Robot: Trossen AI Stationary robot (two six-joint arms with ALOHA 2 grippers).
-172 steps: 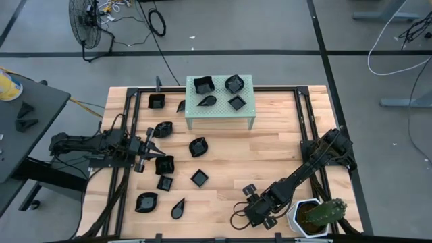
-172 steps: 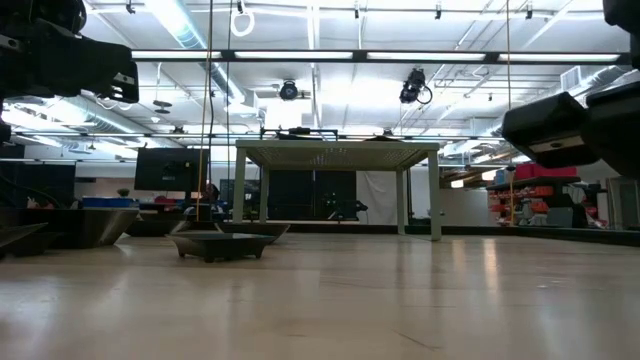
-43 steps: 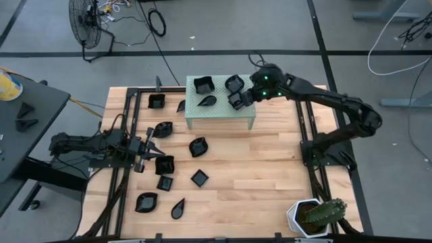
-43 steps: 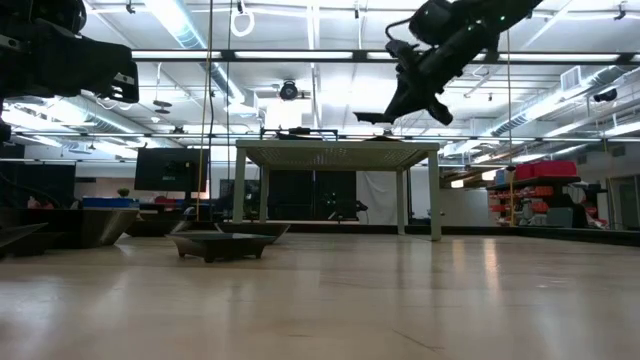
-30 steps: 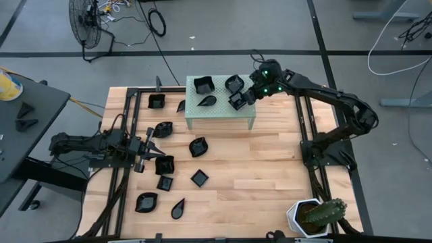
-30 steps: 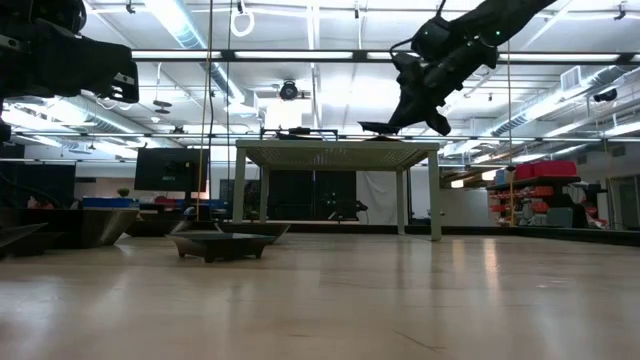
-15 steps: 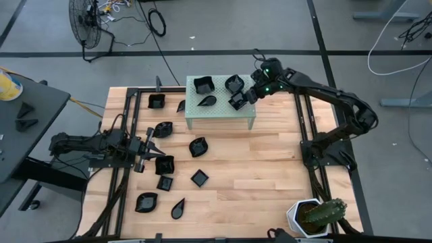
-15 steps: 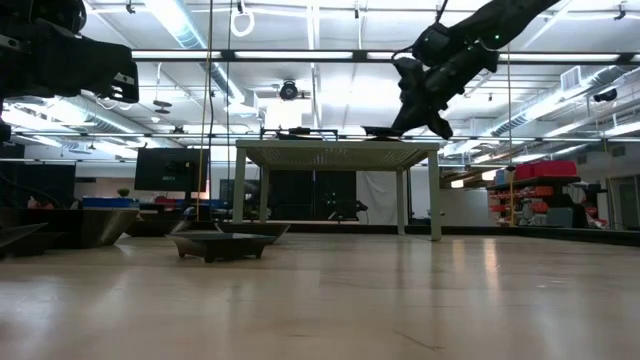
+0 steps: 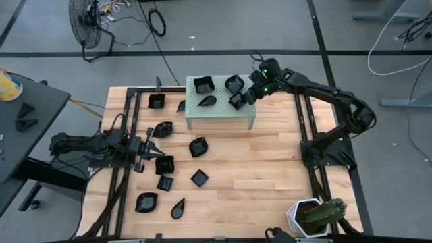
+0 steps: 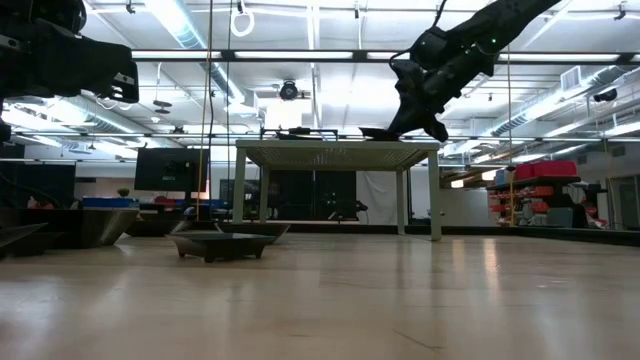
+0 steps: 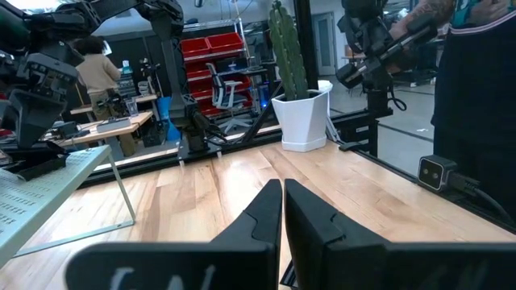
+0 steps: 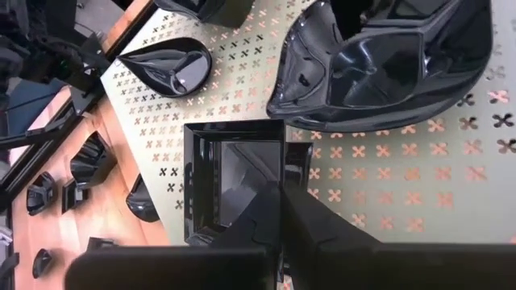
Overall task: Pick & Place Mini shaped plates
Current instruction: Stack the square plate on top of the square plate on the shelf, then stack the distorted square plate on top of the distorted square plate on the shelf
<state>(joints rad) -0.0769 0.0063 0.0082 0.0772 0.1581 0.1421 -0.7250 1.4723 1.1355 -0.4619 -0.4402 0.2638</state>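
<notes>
From above, the right gripper [image 9: 244, 98] is reaching over the pale green stand [image 9: 219, 118] at the counter's [image 9: 270, 169] far side, its jaws pinched on the rim of a square plate [image 9: 236, 102] sitting at the stand's near right corner. Three more mini plates are sharing the stand top, and the others are lying scattered on the wood toward the left. The left gripper [image 9: 154, 144] is waiting well above the wood on the left, jaws closed on nothing.

From counter height, the right gripper [image 10: 405, 124] is hanging just over the stand's [image 10: 338, 150] top, tilted down toward it.

In the left wrist view, the left arm's jaws are lying together, empty, pointing toward the white cactus pot [image 11: 304, 121].

In the right wrist view, the jaws are shut on the near wall of the square plate [image 12: 234, 173], which is resting flat on the perforated top beside a larger wavy plate [image 12: 379, 68] and a teardrop plate [image 12: 165, 68].

To do this well, the arm should probably be lifting straight up, so the thin rim does not slip and the wavy neighbour stays put.

Compared with half a second ago, the right arm is sitting almost exactly where it was; the plate is not yet released.
</notes>
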